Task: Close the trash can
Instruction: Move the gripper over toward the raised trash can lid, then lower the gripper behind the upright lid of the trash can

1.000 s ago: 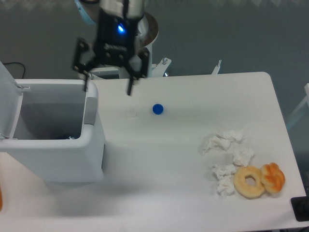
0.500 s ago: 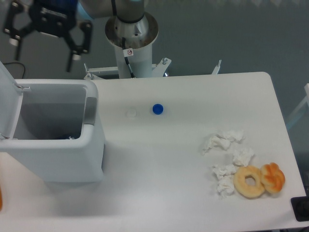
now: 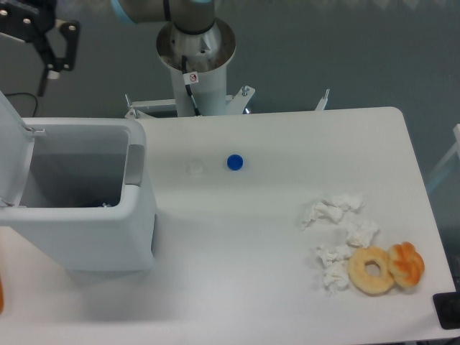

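Note:
The trash can (image 3: 93,233) stands at the table's left end, a big white bin with its mouth open. Its lid (image 3: 13,147) is swung up at the left edge of the picture. A grey latch (image 3: 135,164) sits on the rim facing the table's middle, and something dark lies on the bin's floor. My gripper (image 3: 6,61) hangs in the top left corner, above and behind the bin's back left, apart from it. Only one black finger (image 3: 49,63) shows; it is splayed outward, with nothing held.
The arm's base column (image 3: 195,54) rises behind the table. A blue cap (image 3: 234,162) and a white cap (image 3: 194,167) lie right of the bin. Crumpled tissues (image 3: 338,233), a donut (image 3: 371,270) and an orange pastry (image 3: 407,264) lie at the front right.
The gripper has travelled left and upward, from over the bin's back right corner to the picture's top left corner, partly leaving the view. The bin and lid have not moved.

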Robot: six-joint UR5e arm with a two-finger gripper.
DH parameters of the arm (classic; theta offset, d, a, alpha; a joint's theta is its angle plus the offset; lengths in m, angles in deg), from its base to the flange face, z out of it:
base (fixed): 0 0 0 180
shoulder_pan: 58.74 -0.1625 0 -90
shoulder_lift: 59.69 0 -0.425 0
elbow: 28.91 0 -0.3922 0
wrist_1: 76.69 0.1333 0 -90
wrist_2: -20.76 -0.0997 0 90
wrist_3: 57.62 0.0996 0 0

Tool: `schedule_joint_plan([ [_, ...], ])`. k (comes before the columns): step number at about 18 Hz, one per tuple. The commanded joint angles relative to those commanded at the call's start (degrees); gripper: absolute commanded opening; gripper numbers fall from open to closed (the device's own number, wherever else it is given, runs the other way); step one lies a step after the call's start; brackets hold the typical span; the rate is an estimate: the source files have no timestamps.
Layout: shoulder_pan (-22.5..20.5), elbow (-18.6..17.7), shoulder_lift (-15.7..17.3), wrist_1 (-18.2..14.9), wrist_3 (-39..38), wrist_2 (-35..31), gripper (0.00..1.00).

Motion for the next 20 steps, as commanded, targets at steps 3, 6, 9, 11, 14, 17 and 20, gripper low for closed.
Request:
schedule_joint_plan([
  [3, 1.2, 0.3, -1.2, 0.1, 0.0, -0.5, 1.0],
  [6, 2.8, 0.4, -3.5, 0.3, 0.2, -3.3, 1.0],
  [9, 3.3, 0.3, -4.0, 0.5, 0.2, -4.5, 1.0],
  [11, 3.3, 0.0, -4.0, 0.5, 0.3, -5.3, 1.0],
  [14, 3.2, -0.4, -3.8, 0.5, 0.3, -5.8, 1.0],
  [17, 3.1, -0.5, -3.6, 0.5, 0.3, -7.0, 1.0],
  [20, 3.0, -0.5, -3.5, 0.5, 0.4, -8.1, 1.0],
])
